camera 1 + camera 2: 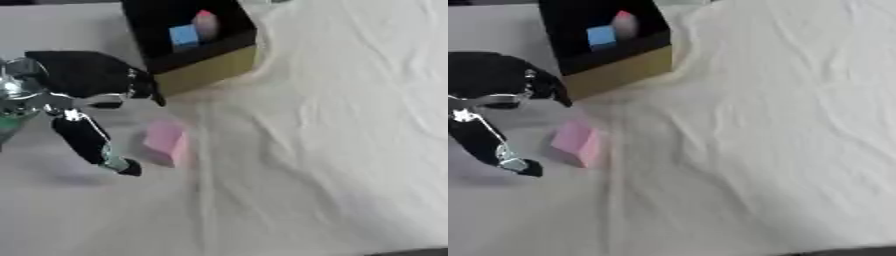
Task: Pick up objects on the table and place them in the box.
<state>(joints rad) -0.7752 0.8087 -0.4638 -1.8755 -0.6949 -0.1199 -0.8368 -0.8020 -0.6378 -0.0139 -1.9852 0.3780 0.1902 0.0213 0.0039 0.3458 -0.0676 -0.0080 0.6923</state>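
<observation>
My left hand hangs over the left side of the counter, which is covered in a wrinkled white cloth. The hand is spread: the thumb reaches down and ends just left of the pink block, while the fingers stretch out above the block, toward the near wall of the box. Nothing is pinched between them; the block lies on the cloth just beyond and below their open tips. My right hand shows in neither view.

The box stands at the far edge of the counter, left of the middle, dark inside with a tan outer wall facing me. 2 things already lie in it: a blue cube and, just beside it to the right, a pale pinkish piece whose shape I cannot make out.

So I judge the task well along: 2 objects are in, and the pink block is the only 1 I can see left on the cloth. It sits near the box, toward the near-left of it. What remains, as I read it, is to reach down, bring fingers and thumb together on the block, lift it, carry it over the near wall and let it go inside.
</observation>
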